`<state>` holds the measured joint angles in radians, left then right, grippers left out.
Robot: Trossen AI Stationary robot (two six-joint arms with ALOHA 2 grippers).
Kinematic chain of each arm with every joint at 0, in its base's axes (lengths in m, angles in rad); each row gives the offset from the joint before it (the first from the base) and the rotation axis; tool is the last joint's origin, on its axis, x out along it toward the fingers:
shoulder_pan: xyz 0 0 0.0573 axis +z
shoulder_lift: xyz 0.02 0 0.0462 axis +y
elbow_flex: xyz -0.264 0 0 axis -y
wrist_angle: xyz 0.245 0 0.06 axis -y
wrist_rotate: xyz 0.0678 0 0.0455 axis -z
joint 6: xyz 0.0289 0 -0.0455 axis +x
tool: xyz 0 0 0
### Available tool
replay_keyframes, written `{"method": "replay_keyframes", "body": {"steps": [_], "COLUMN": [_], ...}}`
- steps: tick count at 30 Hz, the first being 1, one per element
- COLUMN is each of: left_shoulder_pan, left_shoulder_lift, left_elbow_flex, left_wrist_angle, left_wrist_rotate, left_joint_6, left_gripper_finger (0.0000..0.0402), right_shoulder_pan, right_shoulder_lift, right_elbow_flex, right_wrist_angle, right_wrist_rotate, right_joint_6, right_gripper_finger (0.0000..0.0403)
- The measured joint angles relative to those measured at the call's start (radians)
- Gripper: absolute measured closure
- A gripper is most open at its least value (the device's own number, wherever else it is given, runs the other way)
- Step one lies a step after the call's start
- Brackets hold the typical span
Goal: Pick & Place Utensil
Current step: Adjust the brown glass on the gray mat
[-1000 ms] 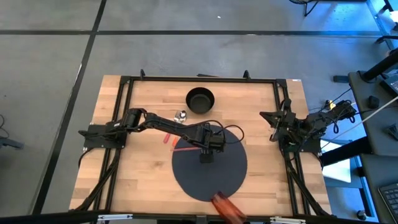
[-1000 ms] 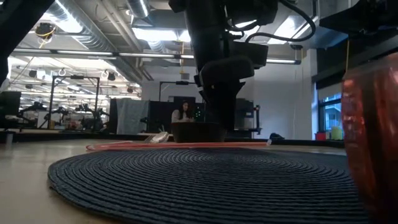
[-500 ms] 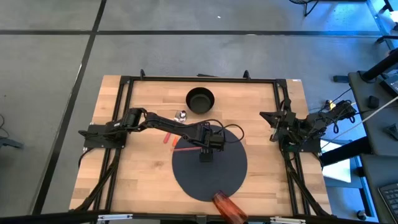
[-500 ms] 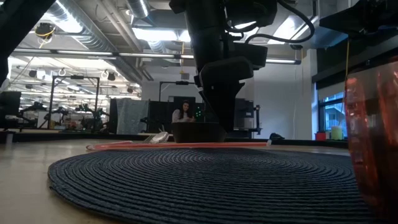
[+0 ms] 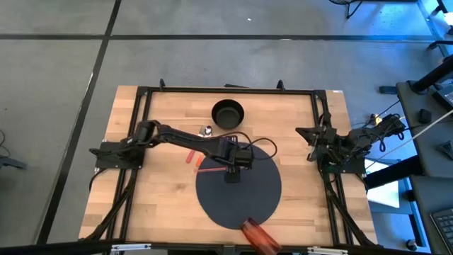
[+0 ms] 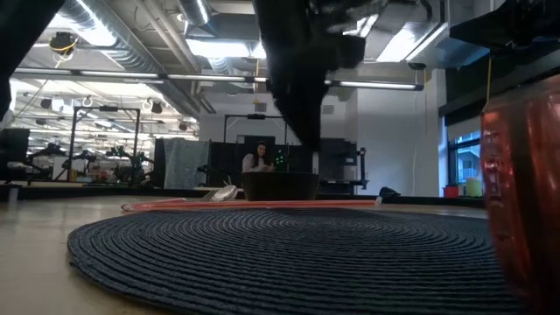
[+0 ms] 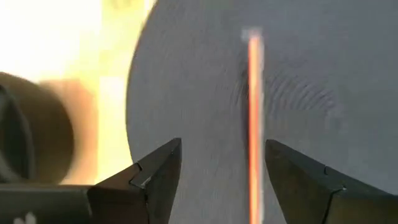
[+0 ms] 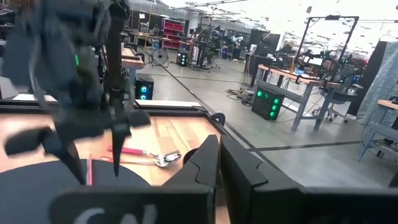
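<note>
High view: left gripper [image 5: 231, 176], fingers wide and empty, rises over thin orange-red utensil [image 5: 211, 169] on dark round woven placemat [image 5: 248, 202]. Utensil released: moving away. Right gripper [image 5: 312, 146] parked, shut.

Legible text, labels, brands, numbers, signs: none. Pale marks at the wrist views' lower edges are too blurred to read.

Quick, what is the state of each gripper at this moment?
Left gripper: open, holding nothing, above the dark round mat with the thin orange utensil seen between its fingers.
Right gripper: closed, empty, parked at the table's right edge.
</note>
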<state>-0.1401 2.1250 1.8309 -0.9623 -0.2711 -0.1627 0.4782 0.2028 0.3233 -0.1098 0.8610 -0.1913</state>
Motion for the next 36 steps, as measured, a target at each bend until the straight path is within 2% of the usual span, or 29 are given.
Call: {"method": "replay_keyframes", "body": {"steps": [10,14,17,22,27,31,36], "left_shoulder_pan": [-0.130,-0.233,-0.316,-0.410,-0.402,-0.309,-0.144], "left_shoulder_lift": [-0.166,-0.214,-0.282,-0.491,-0.747,-0.962,-1.185], "left_elbow_flex": [0.000,-0.065,-0.193,-0.485,-0.790,-1.030,-1.329], "left_wrist_angle": [-0.029,-0.062,0.007,0.374,0.783,1.035,1.484], "left_wrist_rotate": [-0.003,-0.087,-0.154,-0.192,-0.257,-0.161,-0.023], "left_joint_6": [-0.063,-0.075,-0.040,0.042,0.237,0.395,0.492], "left_gripper_finger": [0.0176,0.0182,0.0195,0.0242,0.0315,0.0384,0.0400], "right_shoulder_pan": [0.000,0.000,0.000,0.010,0.036,0.088,0.203], "right_shoulder_lift": [0.005,0.011,0.064,0.274,0.518,0.693,0.900], "right_elbow_flex": [-0.001,-0.001,-0.001,0.025,0.182,0.363,0.585], "right_wrist_angle": [-0.056,-0.044,0.024,0.200,0.171,0.063,-0.120], "right_wrist_rotate": [-0.012,-0.139,-0.221,-0.279,-0.207,-0.145,0.058], "right_joint_6": [0.053,0.022,-0.014,-0.116,-0.160,-0.207,-0.209], "right_gripper_finger": [0.0386,0.0386,0.0386,0.0397,0.0394,0.0396,0.0399]}}
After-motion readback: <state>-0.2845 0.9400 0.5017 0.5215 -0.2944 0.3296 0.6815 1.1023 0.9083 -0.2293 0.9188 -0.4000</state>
